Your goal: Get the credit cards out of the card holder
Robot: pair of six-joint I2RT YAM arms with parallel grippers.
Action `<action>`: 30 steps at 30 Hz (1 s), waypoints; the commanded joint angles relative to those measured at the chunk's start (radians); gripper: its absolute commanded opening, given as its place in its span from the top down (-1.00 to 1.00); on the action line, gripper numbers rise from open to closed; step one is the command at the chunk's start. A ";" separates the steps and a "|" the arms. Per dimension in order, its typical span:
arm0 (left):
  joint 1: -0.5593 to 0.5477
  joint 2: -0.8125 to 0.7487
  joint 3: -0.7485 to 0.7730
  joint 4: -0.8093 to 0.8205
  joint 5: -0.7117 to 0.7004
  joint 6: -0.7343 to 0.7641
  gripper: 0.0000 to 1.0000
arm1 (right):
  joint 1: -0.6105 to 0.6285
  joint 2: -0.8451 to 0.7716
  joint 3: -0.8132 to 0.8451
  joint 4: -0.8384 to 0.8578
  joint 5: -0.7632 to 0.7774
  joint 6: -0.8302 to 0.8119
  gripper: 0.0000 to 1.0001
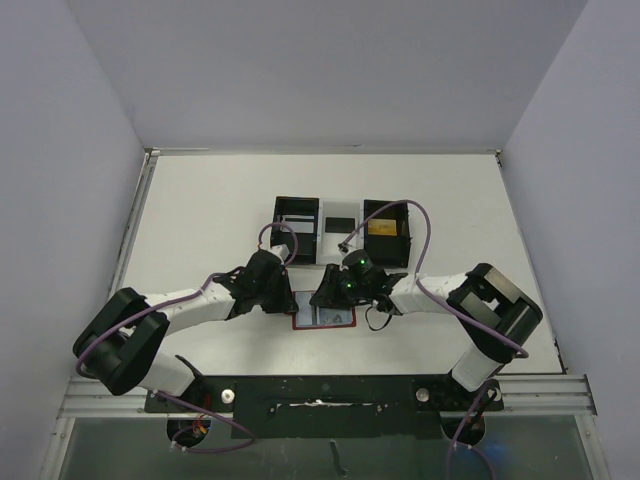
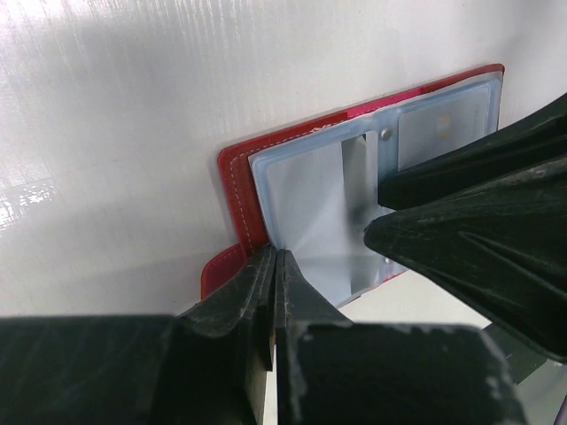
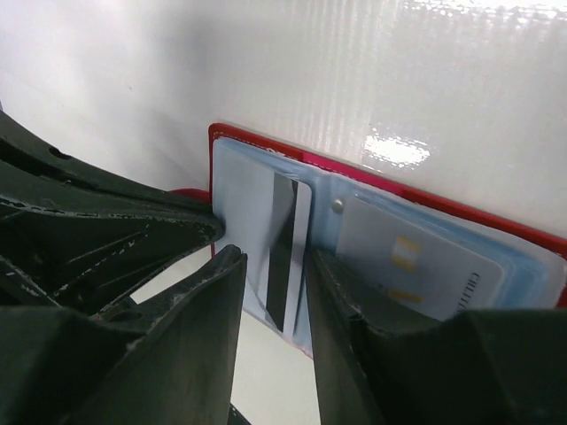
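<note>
Your right claw (image 3: 273, 261) stands open, and the striped credit card (image 3: 282, 221), pale with one black band, shows in the gap between its two fingers. I cannot tell whether either pad touches it. That card lies on the blue-grey lining of the card holder (image 3: 399, 181), on the half nearer your left arm. A second credit card (image 3: 416, 261), pale with small gold marks, sits under the clear sleeve of the other half, past the small stud at the fold.

Your left claw (image 2: 275, 261) is closed, finger against finger. Its tips are down at the middle of the lining's left edge, just beside the red tab (image 2: 221, 266). You cannot see whether any of the sleeve is pinched between them.

From above, the holder lies open and flat on the white worktop (image 1: 200, 220), front and centre, with your left claw at its left edge and your right claw reaching over its far edge. Behind it, apart from it, stands the black-and-white tray (image 1: 277, 225) of three compartments, with a gold card (image 1: 382, 228) in the right one
</note>
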 commanded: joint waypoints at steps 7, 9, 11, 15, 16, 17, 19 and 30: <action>-0.007 -0.016 -0.006 0.021 0.002 0.003 1.00 | 0.026 0.029 0.024 0.076 -0.023 -0.049 0.62; -0.007 -0.017 -0.005 0.023 0.004 0.000 1.00 | 0.022 0.012 0.006 0.139 -0.057 -0.034 0.75; -0.007 -0.019 -0.003 0.024 0.003 0.001 1.00 | 0.015 -0.005 -0.014 0.200 -0.088 -0.016 0.86; -0.007 -0.026 -0.003 0.010 -0.006 0.003 1.00 | 0.000 -0.031 -0.025 0.241 -0.113 -0.003 1.00; -0.007 -0.028 -0.003 0.009 -0.005 0.003 1.00 | -0.003 -0.039 -0.027 0.237 -0.115 -0.001 1.00; -0.007 -0.031 -0.002 0.008 -0.005 0.002 1.00 | -0.006 -0.048 -0.031 0.233 -0.112 0.001 1.00; -0.008 -0.035 -0.002 0.004 -0.012 0.002 1.00 | -0.016 -0.070 -0.046 0.220 -0.103 0.001 1.00; -0.007 -0.022 0.006 0.006 -0.013 0.009 1.00 | -0.048 -0.082 -0.071 0.195 -0.125 0.004 1.00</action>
